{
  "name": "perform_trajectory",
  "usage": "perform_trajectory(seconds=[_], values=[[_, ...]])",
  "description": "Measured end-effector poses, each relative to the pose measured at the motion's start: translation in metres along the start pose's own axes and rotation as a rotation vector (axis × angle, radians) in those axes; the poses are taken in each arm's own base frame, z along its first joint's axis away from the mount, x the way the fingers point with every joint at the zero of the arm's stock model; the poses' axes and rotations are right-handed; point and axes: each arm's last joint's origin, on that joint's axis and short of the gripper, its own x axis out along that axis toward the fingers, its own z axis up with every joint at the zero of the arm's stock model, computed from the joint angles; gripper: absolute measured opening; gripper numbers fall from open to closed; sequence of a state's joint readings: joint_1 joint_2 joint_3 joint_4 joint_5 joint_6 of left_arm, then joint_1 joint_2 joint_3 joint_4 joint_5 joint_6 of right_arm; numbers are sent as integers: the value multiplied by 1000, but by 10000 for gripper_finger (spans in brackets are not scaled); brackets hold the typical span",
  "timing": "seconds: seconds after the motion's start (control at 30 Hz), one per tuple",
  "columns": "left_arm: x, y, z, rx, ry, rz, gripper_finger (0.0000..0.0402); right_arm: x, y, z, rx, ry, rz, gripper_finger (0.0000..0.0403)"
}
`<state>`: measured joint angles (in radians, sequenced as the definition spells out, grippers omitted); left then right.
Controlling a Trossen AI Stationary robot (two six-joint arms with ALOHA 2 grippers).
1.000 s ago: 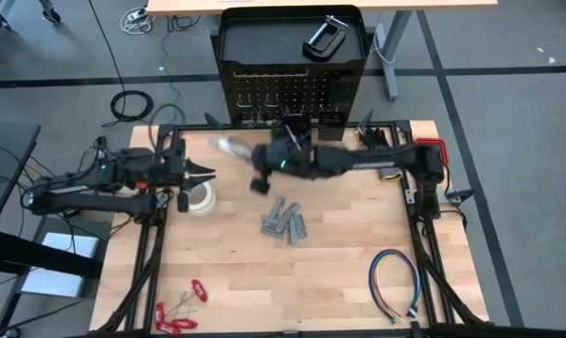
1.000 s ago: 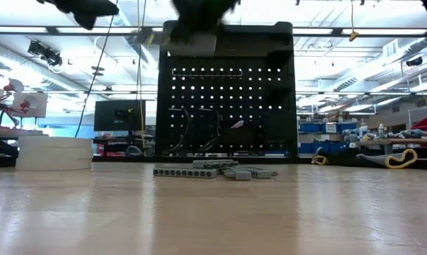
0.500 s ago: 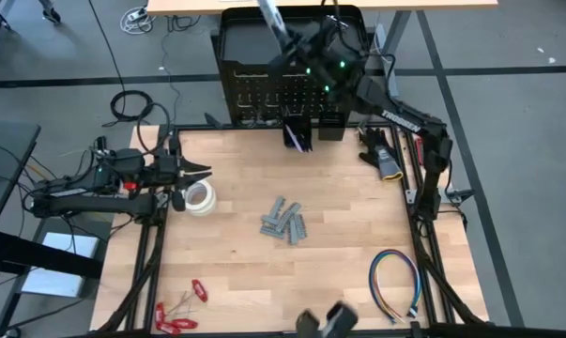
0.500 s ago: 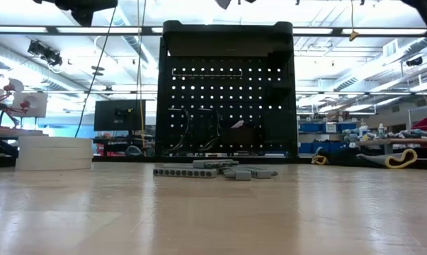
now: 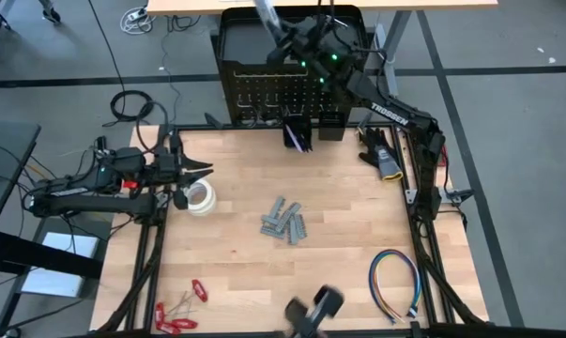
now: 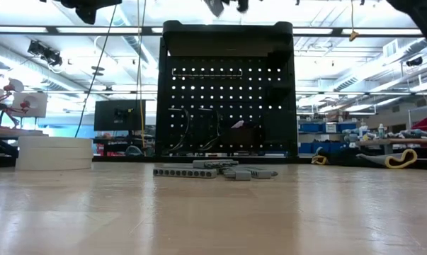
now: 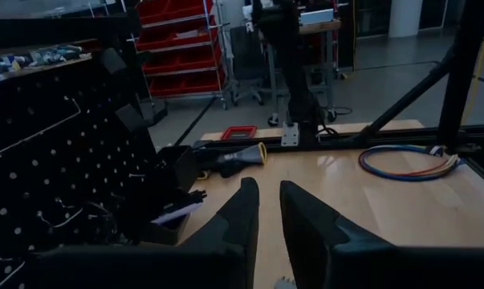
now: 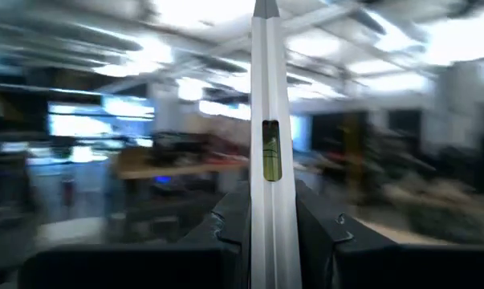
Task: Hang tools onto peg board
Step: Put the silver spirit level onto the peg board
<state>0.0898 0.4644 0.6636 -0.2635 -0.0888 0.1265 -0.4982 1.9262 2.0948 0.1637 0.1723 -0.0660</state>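
My right gripper [image 5: 290,36] is raised over the tray-like top of the black peg board [image 5: 240,56] and is shut on the silver bar-shaped tool [image 5: 266,16]. In the right wrist view the bar [image 8: 267,96] shows a small green level vial. In the low view the peg board [image 6: 227,92] stands upright at the far edge. My left gripper [image 5: 200,172] hovers nearly shut at the table's left, just far of the white tape rolls [image 5: 200,198]. The grey metal pieces [image 5: 284,222] lie at mid table. The red-handled hand tools [image 5: 175,315] lie at the near left corner. The arm hides the C-clamp. My right gripper pinches the silver bar between its two fingers [image 8: 225,229], one on each long side. The held part [image 8: 266,241] is the bar's end nearest the wrist. The bar runs along the fingers and past their tips, lifted clear above the peg board's top.
Two small black bins [image 5: 298,133] sit at the peg board's foot. A black and yellow work glove lies by the right arm's base, and the multicoloured wire loop [image 5: 395,282] lies near right. A dark blurred shape [image 5: 313,314] shows at the near edge. Bare wood lies between.
My right gripper, carrying the silver bar, has swung up from above the table's far middle toward the far edge, over the peg board's top, then shifted slightly. A dark blurred shape has appeared at the near edge and drifted left.
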Motion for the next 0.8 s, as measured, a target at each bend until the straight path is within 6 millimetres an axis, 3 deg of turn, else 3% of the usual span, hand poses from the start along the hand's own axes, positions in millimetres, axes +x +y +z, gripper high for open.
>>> perform_trajectory(seconds=[0.2,0.37,0.57,0.7,0.8], values=[[-5,2,1,17,-15,35,59,-25,57,13,-239,84,227,69],[-18,5,13,26,-25,53,63,-63,90,25,-466,257,361,69],[-22,11,37,28,23,134,103,-99,102,20,-536,525,552,69],[-1,10,47,57,29,126,153,-104,102,7,-491,636,656,69],[24,7,41,129,102,105,190,-104,101,-3,-430,688,760,69]])
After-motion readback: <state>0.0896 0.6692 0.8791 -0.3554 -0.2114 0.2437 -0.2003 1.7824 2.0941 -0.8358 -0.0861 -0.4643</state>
